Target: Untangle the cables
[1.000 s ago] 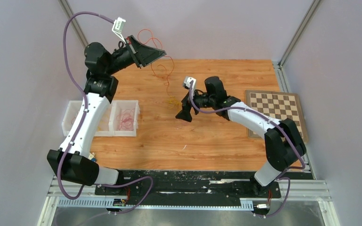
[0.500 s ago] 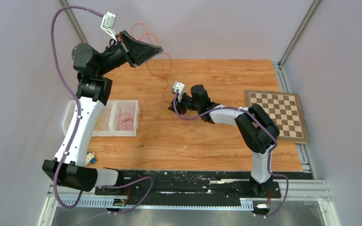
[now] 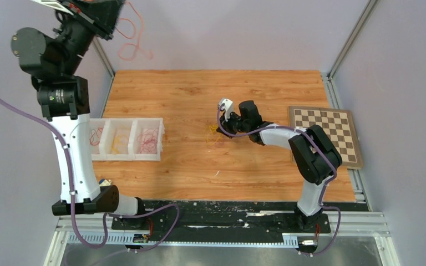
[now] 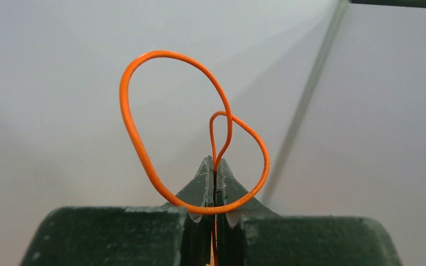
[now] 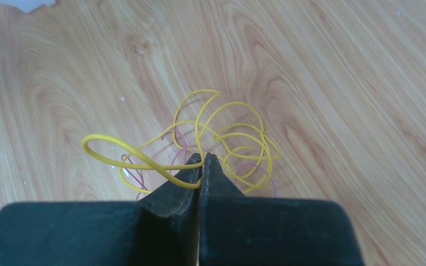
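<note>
Pale lilac walls close in a wooden table (image 3: 199,166), seen from the top camera with both arm bases at its near edge; a chessboard (image 3: 326,134) lies at the table's right side, and a white three-part tray (image 3: 133,158) sits at its left.

The left arm stands tall at the left, its left gripper (image 3: 121,5) lifted high against the back wall at the top edge of the view, well above the table; the left wrist camera shows the left gripper (image 4: 214,166) with its jaws pressed together on an orange cable (image 4: 163,54), which rises from between the tips, curls into one large and one small loop in front of the bare wall, and crosses the finger fronts below; from above, the same orange cable (image 3: 135,52) hangs in loose curls from the gripper, clear of the table.

The right arm reaches low across the table toward its middle; the right gripper (image 3: 220,129) is down at the wood, and the right wrist camera shows the right gripper (image 5: 202,160) with its jaws closed on a strand of a yellow cable (image 5: 222,133); that cable lies coiled on the wood just beyond the tips, one long loop running out to the left; a thin pink cable (image 5: 133,174) lies under and among the yellow coils, resting on the table.

Each tray compartment holds a small coil: red at the left, yellow in the middle, reddish-pink at the right.
</note>
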You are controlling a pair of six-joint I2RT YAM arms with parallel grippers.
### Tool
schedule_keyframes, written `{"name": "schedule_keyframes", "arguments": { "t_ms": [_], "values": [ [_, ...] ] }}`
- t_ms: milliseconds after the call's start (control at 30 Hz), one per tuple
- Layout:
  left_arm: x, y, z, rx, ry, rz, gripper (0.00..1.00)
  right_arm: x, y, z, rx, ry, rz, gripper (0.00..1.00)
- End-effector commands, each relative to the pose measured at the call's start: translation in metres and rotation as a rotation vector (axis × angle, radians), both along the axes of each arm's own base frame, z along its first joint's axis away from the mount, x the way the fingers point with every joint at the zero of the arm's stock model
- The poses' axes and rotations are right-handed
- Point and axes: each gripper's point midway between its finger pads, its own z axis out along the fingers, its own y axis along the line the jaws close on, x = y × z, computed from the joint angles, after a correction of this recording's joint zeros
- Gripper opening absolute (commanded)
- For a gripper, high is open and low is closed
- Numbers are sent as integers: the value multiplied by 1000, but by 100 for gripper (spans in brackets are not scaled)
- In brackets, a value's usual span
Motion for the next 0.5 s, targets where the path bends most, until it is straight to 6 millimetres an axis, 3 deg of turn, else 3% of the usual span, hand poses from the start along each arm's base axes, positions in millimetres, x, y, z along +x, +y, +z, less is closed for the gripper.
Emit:
{"name": "schedule_keyframes", "arguments": {
  "t_ms": [0,133,233,367,467],
  "values": [
    [15,49,8,99,-5,281,0,-11,-16,3,-12,71,10,0],
    [16,59,-16,175,55,327,0,-15,-20,15,-3,71,15,0],
    [19,72,-58,286,133,398,0,-20,-18,34,22,74,47,0],
    [28,110,-123,344,304,489,0,-34,-17,48,20,119,100,0],
    [28,142,-152,361,370,555,0,-43,-18,55,8,142,136,0]
  ]
}}
